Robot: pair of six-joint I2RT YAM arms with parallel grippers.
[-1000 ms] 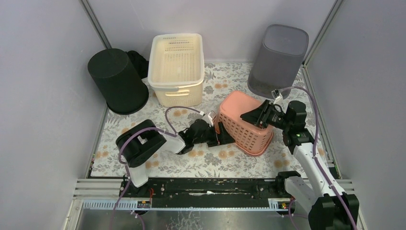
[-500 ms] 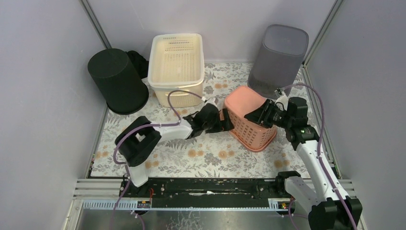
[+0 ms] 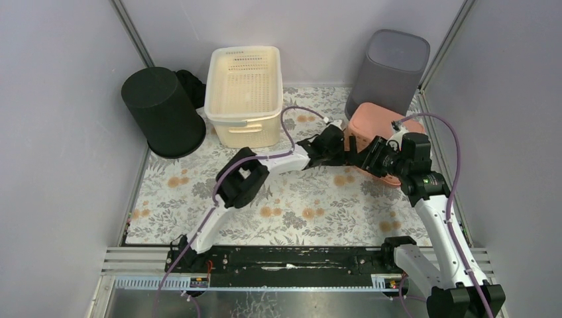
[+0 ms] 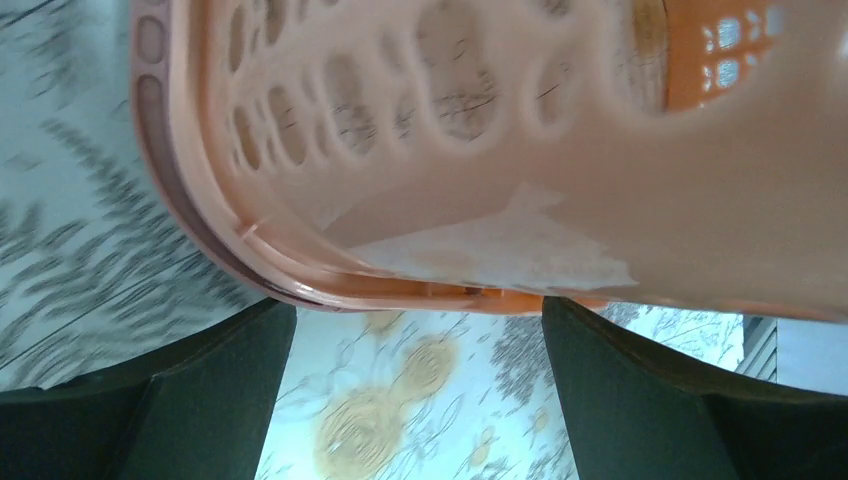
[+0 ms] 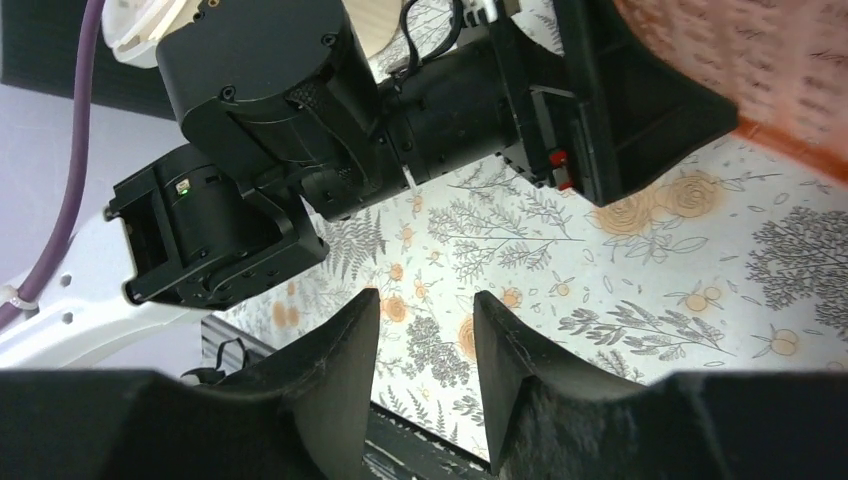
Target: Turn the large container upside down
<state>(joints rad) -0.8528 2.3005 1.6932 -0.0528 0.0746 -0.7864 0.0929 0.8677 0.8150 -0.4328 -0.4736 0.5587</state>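
While one pink basket lies just ahead of two hands, left hand stands fully open, right hand half-open, both empty.

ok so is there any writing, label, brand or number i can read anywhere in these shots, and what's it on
None: no word, number, logo or sign can be read in any view.
Pink basket: a torn whitish sticker remnant on its wall, blank as far as it shows.
Cream basket, black bin, grey bin: no markings visible from above.
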